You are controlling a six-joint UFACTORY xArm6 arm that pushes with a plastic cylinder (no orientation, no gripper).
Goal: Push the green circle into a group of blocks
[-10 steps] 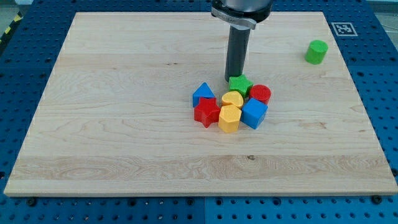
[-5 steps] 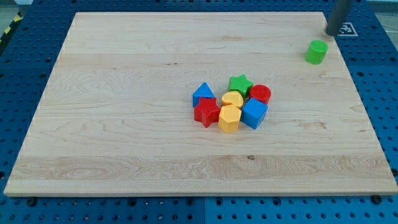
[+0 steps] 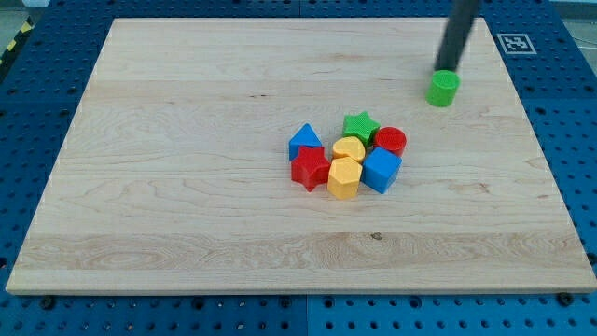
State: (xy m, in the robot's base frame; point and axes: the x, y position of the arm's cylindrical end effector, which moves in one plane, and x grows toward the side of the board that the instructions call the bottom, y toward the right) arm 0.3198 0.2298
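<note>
Camera view, looking down at an angle on a pale wooden counter (image 3: 187, 187) set on a blue pegboard. No gripper is fitted, so there is nothing to be spread, pressed together or pinching; the arm ends in a straight dark rod, and my tip (image 3: 446, 70) rests at the upper edge of the green circle (image 3: 443, 89), touching it or just short of it, I cannot tell which. The green circle, a short cylinder, sits directly below my tip, well apart from the other blocks. Farther off, toward the view's lower left of my tip, lies the group: first a red cylinder (image 3: 391, 141) and a green star (image 3: 360, 126), then a yellow rounded block (image 3: 349, 149) and a blue cube (image 3: 381, 170), then a yellow hexagon-like block (image 3: 343, 178), a red star (image 3: 310, 168) and a blue triangular block (image 3: 304, 141) farthest away. Judged risk: the group lies down and to the left, but my tip sits above the circle rather than at its upper right, so a straight push would send it down the view, past the group on its right. An off-centre contact could also let the round block roll off my tip, and too hard a push could scatter the cluster. The rod leans slightly, entering from the view's top right, its upper part cut off by the frame.
</note>
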